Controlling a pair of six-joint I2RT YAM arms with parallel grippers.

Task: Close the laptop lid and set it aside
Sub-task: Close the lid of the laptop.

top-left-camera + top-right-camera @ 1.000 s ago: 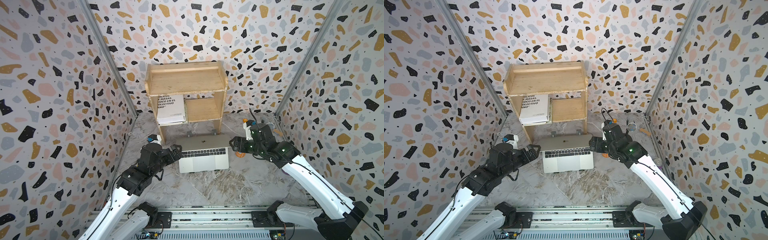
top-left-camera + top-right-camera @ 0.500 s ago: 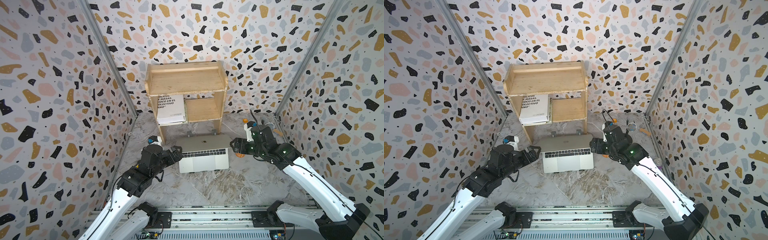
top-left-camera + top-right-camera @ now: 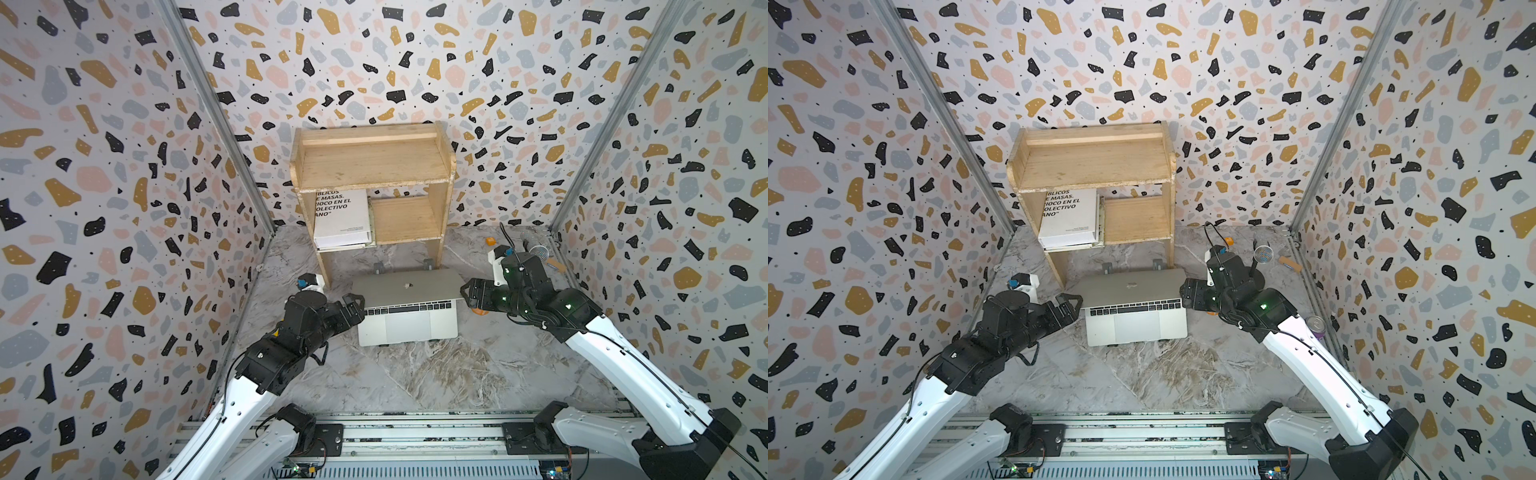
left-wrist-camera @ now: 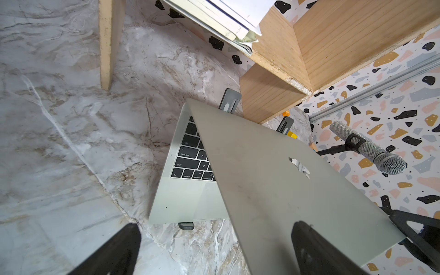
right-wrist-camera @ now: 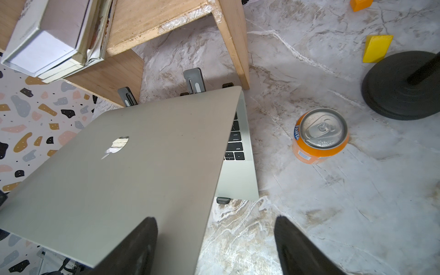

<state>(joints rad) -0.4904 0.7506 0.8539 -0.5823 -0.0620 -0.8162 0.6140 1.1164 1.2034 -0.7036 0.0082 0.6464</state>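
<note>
Mid-close here, I reckon. The laptop sits on its stand on the marble table, with the wooden shelf just behind it. The laptop lid is tipped well forward over the keys but not shut. So the left gripper is at the laptop's left edge and the right gripper at its right edge. Both are spread wide with nothing clamped, each straddling the lid's side edge, half over the silver shell. Can't tell if they're actually pressing. Next move is probably pushing the shell down evenly until it meets the base, then taking hold of the whole thing. Tight spots: a shelf leg just behind the laptop, and an orange can just beside its right side. The bare marble in front of the laptop looks like the roomy way out.
</note>
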